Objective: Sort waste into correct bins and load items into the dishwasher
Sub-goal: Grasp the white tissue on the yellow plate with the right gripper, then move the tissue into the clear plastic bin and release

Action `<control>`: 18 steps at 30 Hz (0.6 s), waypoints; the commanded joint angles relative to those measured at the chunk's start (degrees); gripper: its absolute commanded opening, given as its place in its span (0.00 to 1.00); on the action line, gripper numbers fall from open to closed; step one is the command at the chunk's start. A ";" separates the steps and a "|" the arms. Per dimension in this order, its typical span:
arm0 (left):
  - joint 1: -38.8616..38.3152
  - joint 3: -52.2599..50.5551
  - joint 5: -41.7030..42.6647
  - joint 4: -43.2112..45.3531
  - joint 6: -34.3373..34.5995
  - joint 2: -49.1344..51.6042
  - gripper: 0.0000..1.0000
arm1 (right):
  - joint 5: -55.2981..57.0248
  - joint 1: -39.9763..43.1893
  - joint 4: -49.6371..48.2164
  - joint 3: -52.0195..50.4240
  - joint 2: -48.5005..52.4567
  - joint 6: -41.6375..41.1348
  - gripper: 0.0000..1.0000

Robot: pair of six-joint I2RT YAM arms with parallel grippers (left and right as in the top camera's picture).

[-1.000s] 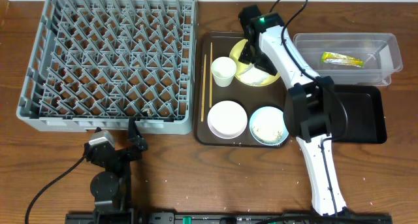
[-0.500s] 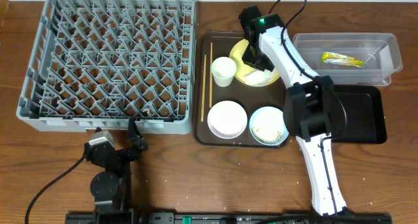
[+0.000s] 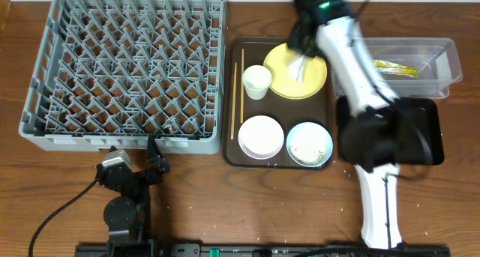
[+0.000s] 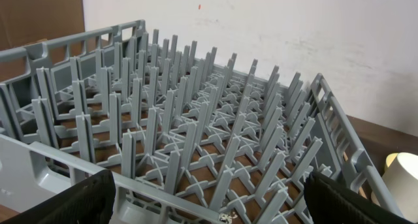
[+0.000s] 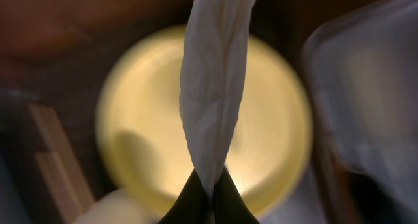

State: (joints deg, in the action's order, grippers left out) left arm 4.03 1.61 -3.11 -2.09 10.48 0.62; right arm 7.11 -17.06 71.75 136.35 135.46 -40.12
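Right end effector (image 5: 209, 196): clamped on one end of a crumpled white paper napkin (image 5: 219, 87), which hangs over the round yellow plate (image 3: 315, 81) on the dark brown serving tray (image 3: 279, 107). Left end effector (image 4: 209, 208): fingers apart, holding nothing, facing the large grey plastic dish rack (image 3: 127, 70). Green-and-yellow snack wrapper (image 3: 391, 68): inside the clear rectangular plastic tub (image 3: 450, 55).

A robotics lab is showing: a cabled arm base (image 3: 120, 191) and grey dish rack (image 3: 127, 70) sitting on a wooden surface (image 3: 240, 204), bare white wall (image 4: 294, 28) behind.

Dark brown wooden table (image 3: 225, 204), scuffed off-white wall (image 4: 294, 34) behind, brown panel (image 4: 39, 15) alongside.
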 commanded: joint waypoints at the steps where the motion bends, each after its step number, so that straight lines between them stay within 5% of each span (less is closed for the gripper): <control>1: 0.24 -1.38 -0.48 -1.70 -0.74 -0.33 0.93 | 0.52 4.02 0.13 2.80 -10.14 0.31 0.01; 11: 0.24 -1.38 -0.48 -1.70 -0.74 -0.33 0.93 | 6.43 14.32 4.70 -3.10 -10.51 -23.04 0.01; 18: 0.24 -1.38 -0.48 -1.70 -0.74 -0.33 0.93 | 6.40 18.86 -2.23 -15.82 -10.51 -37.03 0.02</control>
State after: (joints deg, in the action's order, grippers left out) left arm 4.03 1.61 -3.11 -2.09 10.48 0.62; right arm 12.19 0.97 71.31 123.72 124.64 -68.12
